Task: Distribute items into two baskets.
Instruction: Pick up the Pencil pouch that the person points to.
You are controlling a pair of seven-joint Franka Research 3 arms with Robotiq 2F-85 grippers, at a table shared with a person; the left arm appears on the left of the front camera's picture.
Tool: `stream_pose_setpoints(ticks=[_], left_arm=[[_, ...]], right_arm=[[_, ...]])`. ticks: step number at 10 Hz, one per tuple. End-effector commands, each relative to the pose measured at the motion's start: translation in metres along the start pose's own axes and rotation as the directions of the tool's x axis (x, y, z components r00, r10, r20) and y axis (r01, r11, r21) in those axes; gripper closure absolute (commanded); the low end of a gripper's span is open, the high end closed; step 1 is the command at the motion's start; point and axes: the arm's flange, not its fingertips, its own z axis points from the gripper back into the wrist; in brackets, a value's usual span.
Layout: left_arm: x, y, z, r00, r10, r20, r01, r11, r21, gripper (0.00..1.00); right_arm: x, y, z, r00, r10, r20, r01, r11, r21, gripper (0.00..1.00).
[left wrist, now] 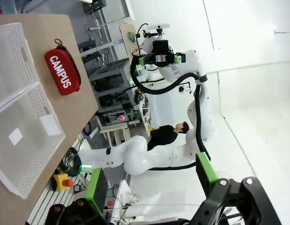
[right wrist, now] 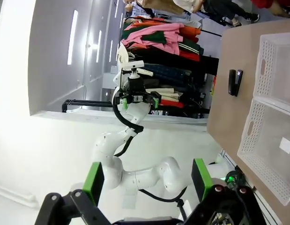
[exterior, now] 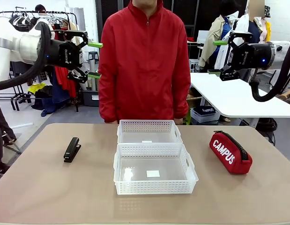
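On your left, the left arm is a rounded white shell ending in a black left gripper with green pads and small white lettering. A thick black cable runs under it. The right gripper matches, with a blue light and its own black cable. At the far side, the person wears a red, long-sleeved zip jacket.

On the table, near its middle: larger basket. Just behind it at 12 o'clock: smaller basket, nearer the far edge. At 9 o'clock of the larger basket, well apart: stapler. At 3 o'clock, well apart: zip pouch. Beyond the far edge at 12 o'clock, behind the smaller basket: person.
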Motion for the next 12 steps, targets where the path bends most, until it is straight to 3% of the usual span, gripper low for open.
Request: stream_pose_setpoints(ticks=[1,6,7,8,12], left_arm=[[0.0023,-0.0046,0.0084,0.999,0.029,0.019,-0.028,0.999,-0.030,0.00],[0.0026,-0.0056,0.0168,0.999,0.015,0.039,-0.014,0.999,-0.029,0.00],[0.0027,-0.0054,0.0168,0.998,-0.028,0.048,0.030,0.999,-0.025,0.00],[0.0020,0.0020,0.0157,0.999,0.016,0.035,-0.016,1.000,-0.003,0.00],[0.0020,0.0020,0.0157,0.999,0.016,0.035,-0.016,1.000,-0.003,0.00]], right_arm=[[0.0111,0.0035,0.0058,1.000,0.009,-0.019,-0.009,1.000,-0.014,0.00],[0.0110,0.0019,0.0099,0.997,0.071,-0.009,-0.072,0.996,-0.050,0.00],[0.0091,-0.0013,0.0083,1.000,0.008,0.001,-0.008,1.000,-0.016,0.00],[0.0091,-0.0013,0.0083,1.000,0.008,0.001,-0.008,1.000,-0.016,0.00],[0.0091,-0.0013,0.0083,1.000,0.008,0.001,-0.008,1.000,-0.016,0.00]])
